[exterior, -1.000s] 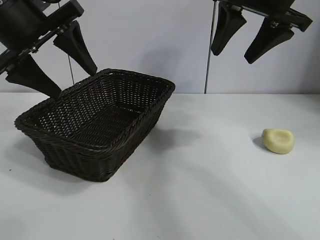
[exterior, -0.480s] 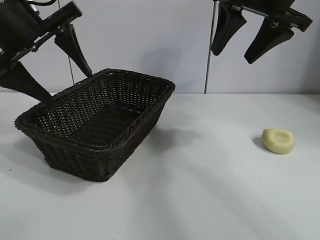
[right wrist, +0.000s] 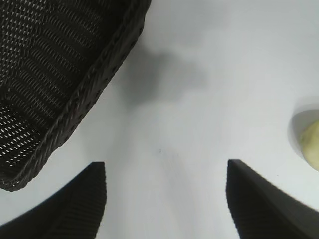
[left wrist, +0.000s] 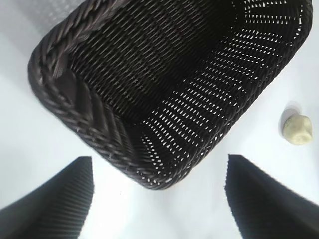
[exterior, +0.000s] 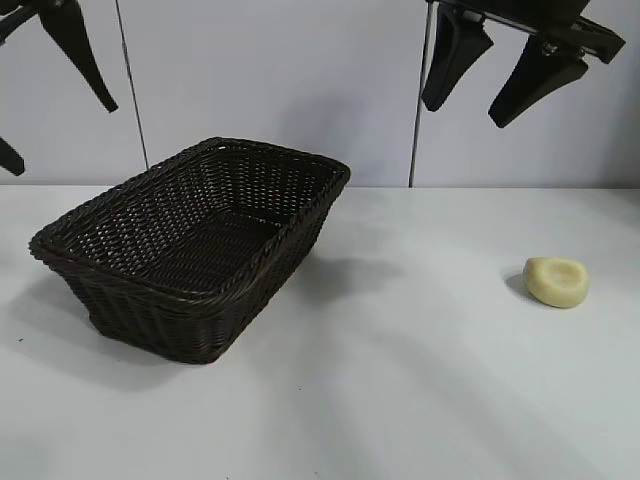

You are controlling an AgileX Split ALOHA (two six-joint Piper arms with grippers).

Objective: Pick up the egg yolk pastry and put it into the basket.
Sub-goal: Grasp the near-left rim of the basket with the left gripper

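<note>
The pale yellow egg yolk pastry (exterior: 557, 281) lies on the white table at the right, dent up. It also shows in the left wrist view (left wrist: 297, 128) and at the edge of the right wrist view (right wrist: 312, 145). The dark brown wicker basket (exterior: 195, 285) stands empty at the left; it shows in the left wrist view (left wrist: 75, 107) and the right wrist view (right wrist: 84, 99). My right gripper (exterior: 495, 105) hangs open and empty high above the table, up and left of the pastry. My left gripper (exterior: 55, 135) is open and empty, high at the far left above the basket's end.
The white table (exterior: 400, 380) runs wide between basket and pastry. A pale wall with thin dark vertical lines (exterior: 415, 120) stands behind.
My left gripper has risen and moved left, away from the basket's far left rim. The right gripper, the basket and the pastry have not moved.
</note>
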